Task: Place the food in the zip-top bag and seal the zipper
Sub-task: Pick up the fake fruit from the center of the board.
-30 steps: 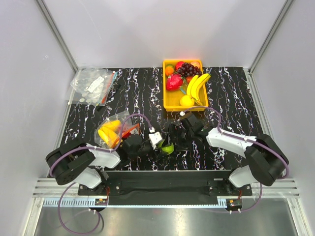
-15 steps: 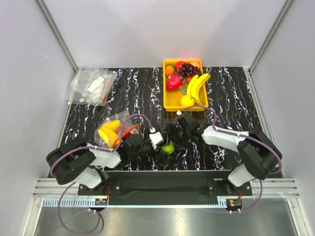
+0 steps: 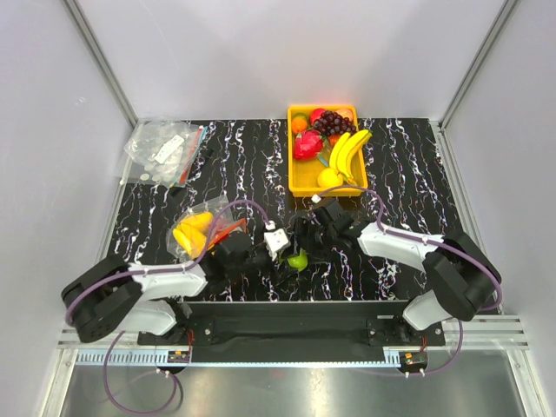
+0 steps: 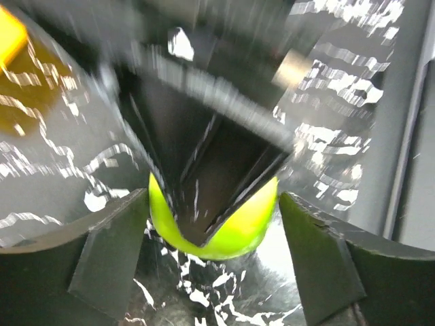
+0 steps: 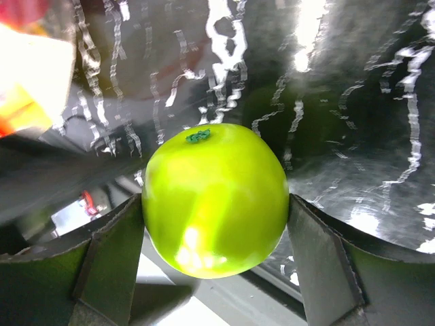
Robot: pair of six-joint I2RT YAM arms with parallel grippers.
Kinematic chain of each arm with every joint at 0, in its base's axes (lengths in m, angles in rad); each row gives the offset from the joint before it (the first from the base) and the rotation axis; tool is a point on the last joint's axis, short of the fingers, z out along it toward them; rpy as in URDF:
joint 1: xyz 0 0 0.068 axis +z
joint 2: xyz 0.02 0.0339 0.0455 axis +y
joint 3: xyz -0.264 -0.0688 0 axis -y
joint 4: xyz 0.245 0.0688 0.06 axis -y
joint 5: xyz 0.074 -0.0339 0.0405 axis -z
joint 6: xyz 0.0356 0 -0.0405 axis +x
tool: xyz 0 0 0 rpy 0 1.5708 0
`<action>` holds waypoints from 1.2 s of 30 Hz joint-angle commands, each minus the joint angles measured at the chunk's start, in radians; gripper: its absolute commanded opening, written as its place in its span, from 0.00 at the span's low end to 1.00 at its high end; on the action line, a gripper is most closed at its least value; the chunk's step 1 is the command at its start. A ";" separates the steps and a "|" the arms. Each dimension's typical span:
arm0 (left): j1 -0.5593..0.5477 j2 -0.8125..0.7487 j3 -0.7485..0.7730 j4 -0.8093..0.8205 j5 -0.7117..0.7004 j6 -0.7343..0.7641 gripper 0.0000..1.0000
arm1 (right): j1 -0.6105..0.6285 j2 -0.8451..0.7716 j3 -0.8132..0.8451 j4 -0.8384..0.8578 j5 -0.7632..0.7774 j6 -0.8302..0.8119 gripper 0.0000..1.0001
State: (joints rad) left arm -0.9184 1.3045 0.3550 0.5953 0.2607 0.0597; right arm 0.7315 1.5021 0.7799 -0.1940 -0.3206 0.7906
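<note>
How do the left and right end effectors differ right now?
The right end effector is shut on the green apple, both fingers touching it; the left end effector is open, gripping nothing. The left reaches rightward past the zip-top bag; the right reaches leftward near the yellow tray. Both point at the apple.

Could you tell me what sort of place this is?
Most likely a robot lab test cell: plain white walls on aluminium framing enclose a black marbled table, and fruit sits in a yellow tray.
</note>
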 commanded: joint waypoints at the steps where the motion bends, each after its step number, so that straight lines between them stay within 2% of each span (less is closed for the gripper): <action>1: -0.022 -0.129 0.075 -0.054 0.014 0.015 0.87 | 0.005 -0.023 0.027 -0.028 0.052 -0.019 0.46; 2: -0.022 -0.149 0.075 -0.093 0.002 0.015 0.98 | 0.006 -0.025 0.028 -0.028 0.052 -0.021 0.46; 8: -0.022 -0.255 0.096 -0.234 -0.043 -0.007 0.99 | 0.005 -0.043 0.032 -0.039 0.058 -0.024 0.45; 12: -0.023 -0.381 0.122 -0.296 -0.083 -0.113 0.99 | 0.005 -0.071 0.042 -0.054 0.060 -0.028 0.45; 14: -0.023 -0.422 0.165 -0.426 -0.185 -0.164 0.99 | 0.006 -0.092 0.048 -0.058 0.042 -0.036 0.44; 15: -0.023 -0.453 0.253 -0.499 -0.222 -0.214 0.99 | 0.006 -0.103 0.050 -0.053 0.035 -0.040 0.43; 16: -0.023 -0.461 0.307 -0.693 -0.257 -0.251 0.99 | 0.008 -0.126 0.048 -0.050 0.029 -0.050 0.41; 17: -0.023 -0.462 0.382 -0.798 -0.388 -0.294 0.99 | 0.014 -0.138 0.050 -0.048 0.019 -0.057 0.41; 18: -0.023 -0.449 0.509 -0.901 -0.459 -0.392 0.99 | 0.022 -0.150 0.050 -0.045 0.015 -0.066 0.41; 19: -0.023 -0.435 0.580 -1.096 -0.519 -0.438 0.99 | 0.031 -0.172 0.055 -0.030 0.011 -0.080 0.41; 20: -0.023 -0.413 0.637 -1.186 -0.617 -0.464 0.99 | 0.055 -0.178 0.059 -0.025 0.009 -0.083 0.40; 21: -0.023 -0.369 0.741 -1.265 -0.653 -0.506 0.99 | 0.068 -0.183 0.068 -0.021 0.008 -0.086 0.40; 22: -0.023 -0.344 0.781 -1.405 -0.725 -0.527 0.99 | 0.083 -0.178 0.097 -0.016 0.003 -0.088 0.40; 25: -0.020 -0.268 0.872 -1.593 -0.834 -0.596 0.99 | 0.161 -0.145 0.172 -0.015 0.009 -0.082 0.40; 27: 0.015 -0.245 0.875 -1.634 -0.819 -0.613 0.99 | 0.195 -0.126 0.208 -0.007 0.009 -0.065 0.40; 32: 0.124 -0.309 0.763 -1.589 -0.649 -0.584 0.96 | 0.212 -0.063 0.279 0.036 0.037 -0.021 0.41; 36: 0.165 -0.359 0.733 -1.614 -0.653 -0.567 0.94 | 0.212 -0.060 0.248 0.111 0.071 0.047 0.41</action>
State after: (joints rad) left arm -0.7681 1.0187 1.0855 -0.9913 -0.4118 -0.5068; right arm 0.9405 1.4380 1.0260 -0.1688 -0.2874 0.7784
